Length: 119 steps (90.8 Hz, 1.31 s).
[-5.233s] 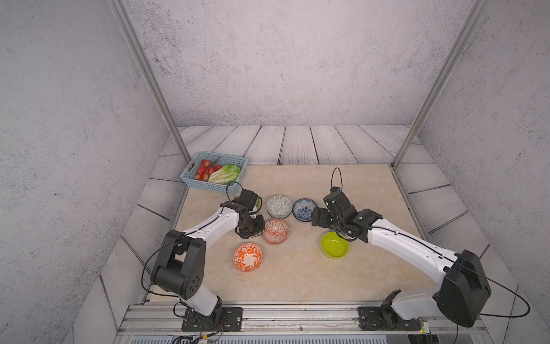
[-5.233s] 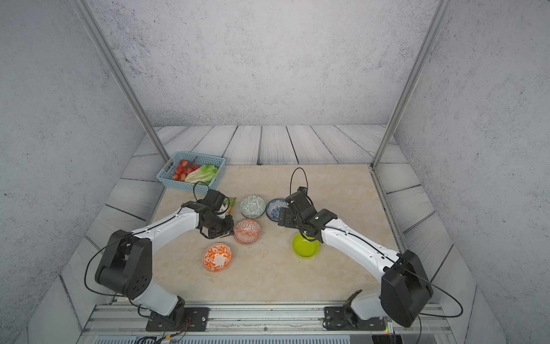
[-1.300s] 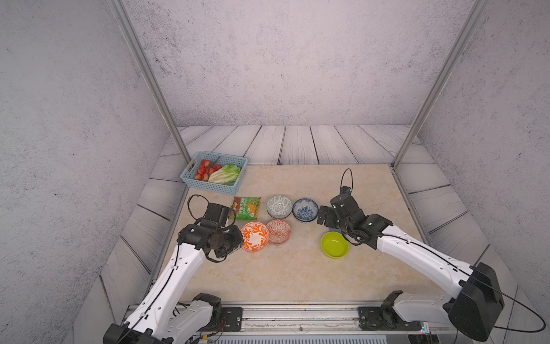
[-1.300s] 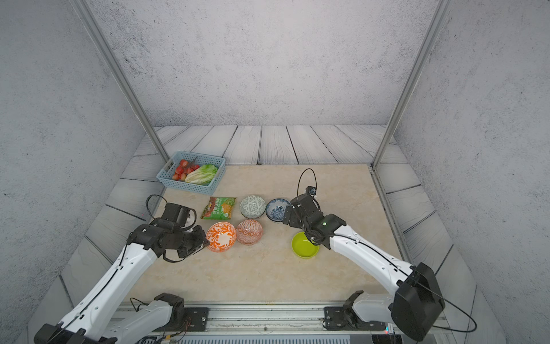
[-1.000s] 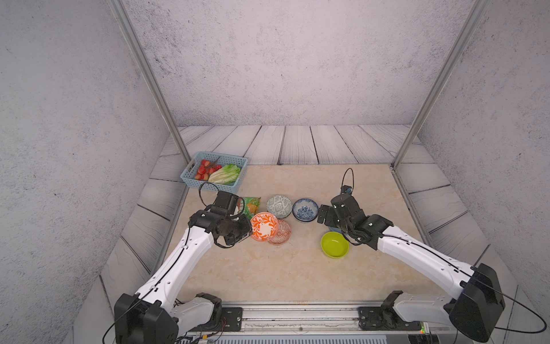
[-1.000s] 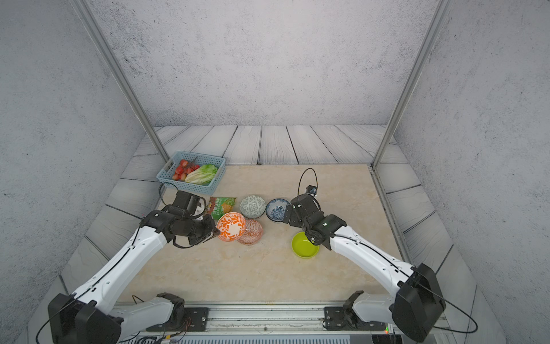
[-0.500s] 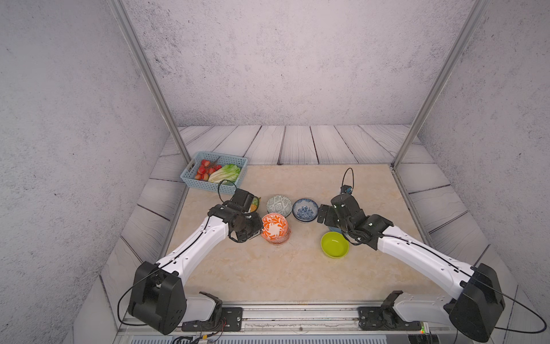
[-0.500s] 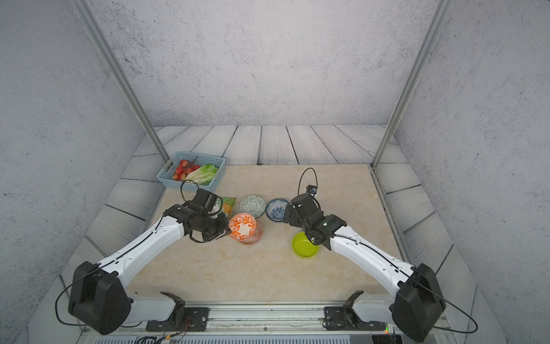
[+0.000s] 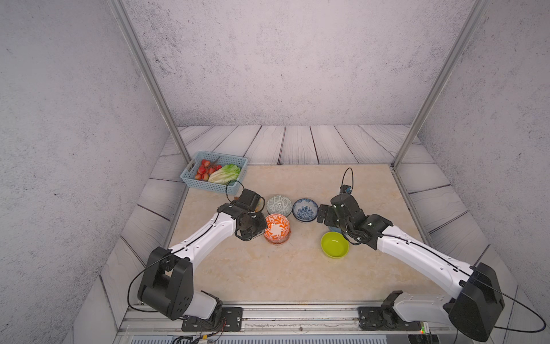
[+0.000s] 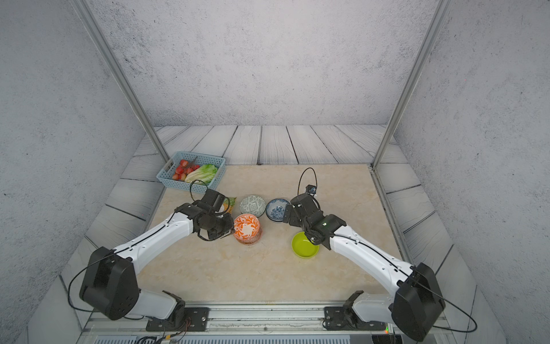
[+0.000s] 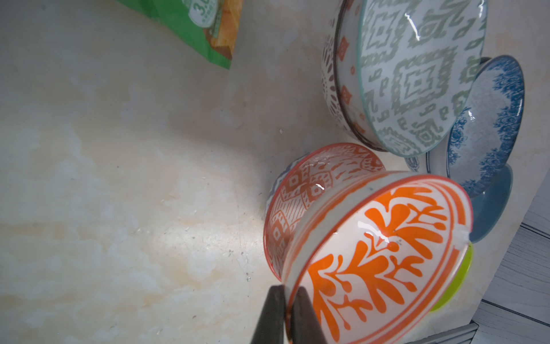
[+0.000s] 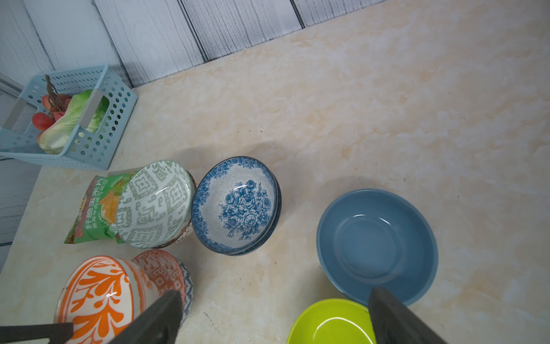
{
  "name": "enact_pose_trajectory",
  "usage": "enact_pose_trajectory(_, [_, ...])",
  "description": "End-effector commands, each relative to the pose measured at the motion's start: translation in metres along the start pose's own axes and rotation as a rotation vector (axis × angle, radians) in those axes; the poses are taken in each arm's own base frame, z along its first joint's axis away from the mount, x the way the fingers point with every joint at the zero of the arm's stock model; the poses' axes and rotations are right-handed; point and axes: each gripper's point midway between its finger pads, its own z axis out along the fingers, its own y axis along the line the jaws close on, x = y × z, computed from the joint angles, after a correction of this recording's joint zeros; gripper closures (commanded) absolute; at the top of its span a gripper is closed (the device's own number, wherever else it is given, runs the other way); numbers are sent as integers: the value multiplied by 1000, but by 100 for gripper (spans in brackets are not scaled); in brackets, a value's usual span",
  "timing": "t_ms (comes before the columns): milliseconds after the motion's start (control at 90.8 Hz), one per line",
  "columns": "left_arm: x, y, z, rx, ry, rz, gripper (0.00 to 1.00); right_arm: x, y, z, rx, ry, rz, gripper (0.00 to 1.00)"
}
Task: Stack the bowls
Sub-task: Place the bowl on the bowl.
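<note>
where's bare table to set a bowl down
Free: the table between the lime-green bowl, the orange bowl and the front rail, and the far right corner behind the blue floral bowl. Crowded: from those bowls to the basket.

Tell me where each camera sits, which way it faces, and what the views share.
Top views: stereo pair high above the base, looking down over the table; left arm and right arm show whole.
Left wrist: on the left arm, looking along the left gripper, shut on the rim of the orange leaf bowl; two dark fingertips show.
Right wrist: on the right arm, looking down at the plain blue bowl; the fingers of the open right gripper show.
Shared: both wrist views catch the orange leaf bowl and grey-green bowl.
</note>
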Motion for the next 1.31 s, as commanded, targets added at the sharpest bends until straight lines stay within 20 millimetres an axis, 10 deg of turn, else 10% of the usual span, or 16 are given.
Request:
enact_pose_trajectory(0, [-7,-9,3,18,-26,19,100,0,-1,2,11,-6,-15,1])
enact_pose_trajectory(1299, [-1,-2,28,-53,-9,49,100,2,1,1,-2,3,-18,1])
